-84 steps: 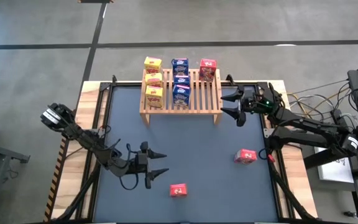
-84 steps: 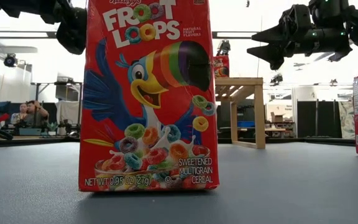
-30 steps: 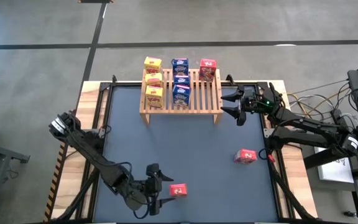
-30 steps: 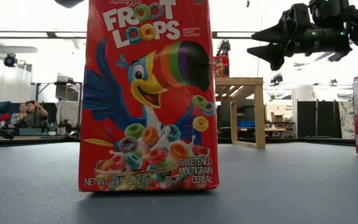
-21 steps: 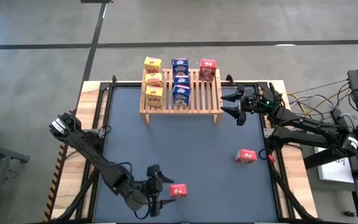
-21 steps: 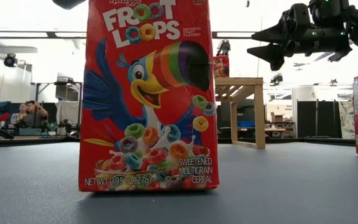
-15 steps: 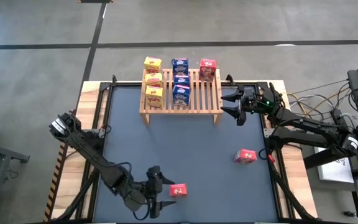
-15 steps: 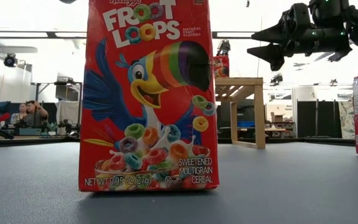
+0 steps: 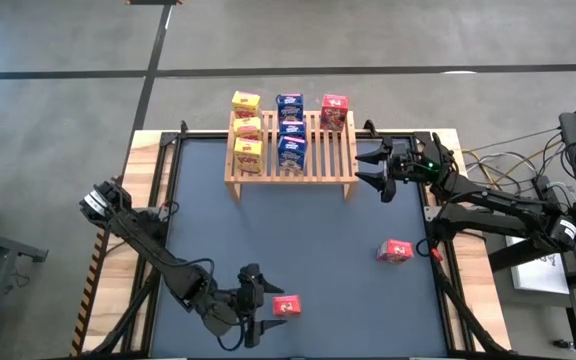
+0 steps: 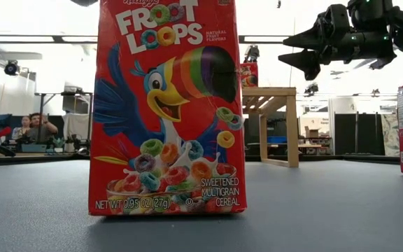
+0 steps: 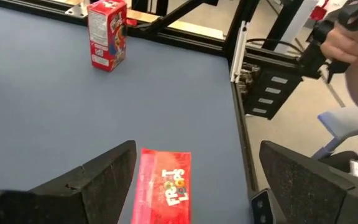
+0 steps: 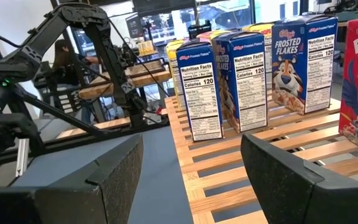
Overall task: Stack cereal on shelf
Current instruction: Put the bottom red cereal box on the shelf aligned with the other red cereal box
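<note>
The left jaws (image 9: 254, 325) are wide open and hold nothing. They hover well above the near edge of the tabletop (image 9: 298, 240), just beside a red cereal box (image 9: 287, 306). In the left wrist view that box (image 11: 164, 185) stands between the two fingers (image 11: 98, 180).

To do this step well, I think the jaws should go down straight, one finger on each side, then squeeze softly so the box does not tip.

A second red box (image 9: 395, 250) stands farther off, near the right side.

The right jaws (image 9: 370, 168) are open too and hang just beside the shelf (image 9: 293, 165). They could be in the way of the trip there.

On the shelf stand three yellow boxes (image 9: 248, 129), three blue boxes (image 9: 290, 127) and one red box (image 9: 334, 112).
</note>
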Controlling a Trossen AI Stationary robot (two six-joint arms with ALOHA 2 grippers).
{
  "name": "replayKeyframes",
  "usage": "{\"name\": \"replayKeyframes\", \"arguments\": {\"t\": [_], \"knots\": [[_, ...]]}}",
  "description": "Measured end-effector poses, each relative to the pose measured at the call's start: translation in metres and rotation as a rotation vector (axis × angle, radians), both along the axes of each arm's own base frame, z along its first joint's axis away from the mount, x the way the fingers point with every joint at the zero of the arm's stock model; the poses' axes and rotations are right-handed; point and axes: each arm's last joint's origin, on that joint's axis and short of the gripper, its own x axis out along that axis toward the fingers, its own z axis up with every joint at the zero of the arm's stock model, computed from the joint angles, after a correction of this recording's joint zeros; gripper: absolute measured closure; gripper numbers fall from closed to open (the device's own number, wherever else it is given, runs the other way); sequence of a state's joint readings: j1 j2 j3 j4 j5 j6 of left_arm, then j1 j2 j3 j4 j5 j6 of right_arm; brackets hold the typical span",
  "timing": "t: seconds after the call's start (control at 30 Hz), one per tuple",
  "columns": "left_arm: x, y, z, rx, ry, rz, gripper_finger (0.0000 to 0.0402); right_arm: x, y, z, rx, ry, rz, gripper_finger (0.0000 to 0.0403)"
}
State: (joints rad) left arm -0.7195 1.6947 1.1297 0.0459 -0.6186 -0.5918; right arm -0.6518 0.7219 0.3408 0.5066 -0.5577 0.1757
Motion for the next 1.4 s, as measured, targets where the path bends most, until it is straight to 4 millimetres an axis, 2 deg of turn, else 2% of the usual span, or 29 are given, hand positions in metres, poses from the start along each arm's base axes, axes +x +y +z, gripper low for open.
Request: {"name": "replayKeyframes", "arguments": {"t": [0.33,0.47,0.8,1.1,1.4], "knots": [[-0.005,0.009,-0.028,0.025,0.021,0.010,0.0084,0.000,0.000,-0.001,0.002,0.002,0.000,0.0142],[-0.005,0.009,-0.036,0.000,-0.033,-0.002,0.0096,0.000,0.000,-0.001,0.004,0.005,0.000,0.0142],[0.002,0.003,-0.066,0.004,0.008,-0.007,0.0098,0.000,0.000,-0.003,0.018,0.014,0.000,0.0142],[0.004,0.003,-0.076,0.016,0.023,0.013,0.0078,0.000,0.000,-0.004,0.020,0.015,-0.001,0.0142],[0.005,0.003,-0.088,0.035,0.053,0.020,0.0097,0.000,0.000,-0.004,0.018,0.013,-0.008,0.0142]]}}
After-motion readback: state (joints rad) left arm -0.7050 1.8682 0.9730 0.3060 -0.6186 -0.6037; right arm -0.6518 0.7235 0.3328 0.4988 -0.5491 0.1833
